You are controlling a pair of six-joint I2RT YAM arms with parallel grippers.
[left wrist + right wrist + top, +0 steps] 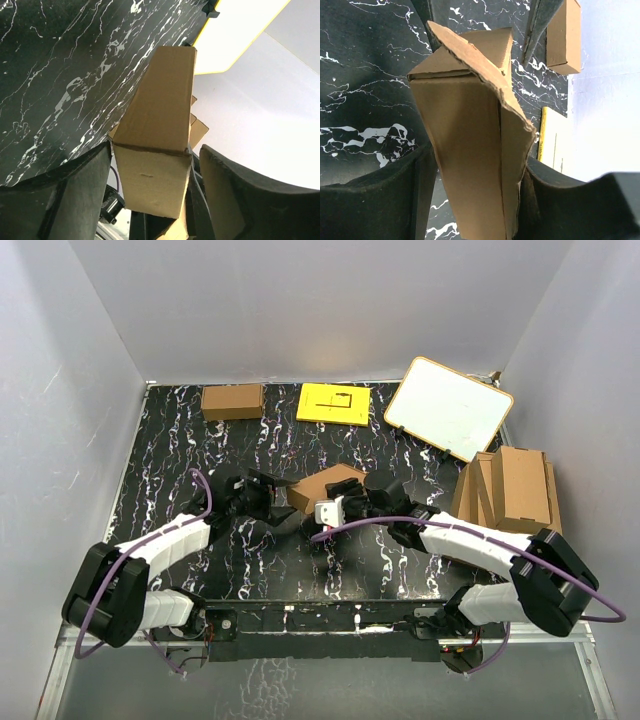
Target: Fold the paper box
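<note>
The paper box (325, 483), a plain brown carton with loose flaps, is held off the black marbled table between both arms. My right gripper (345, 502) is shut on its right end; in the right wrist view both pads (420, 175) press the box's (470, 150) sides, and a creased flap is bent against the right pad. My left gripper (272, 495) straddles the other end. In the left wrist view the box (157, 125) rests against the left finger (75, 195), and a gap shows before the right finger, so this gripper (155, 147) is open.
A smaller brown carton (232, 400) and a yellow sheet (335, 403) lie at the table's back. A whiteboard (448, 407) leans at the back right, and a pile of larger cardboard sheets (510, 490) stands by the right wall.
</note>
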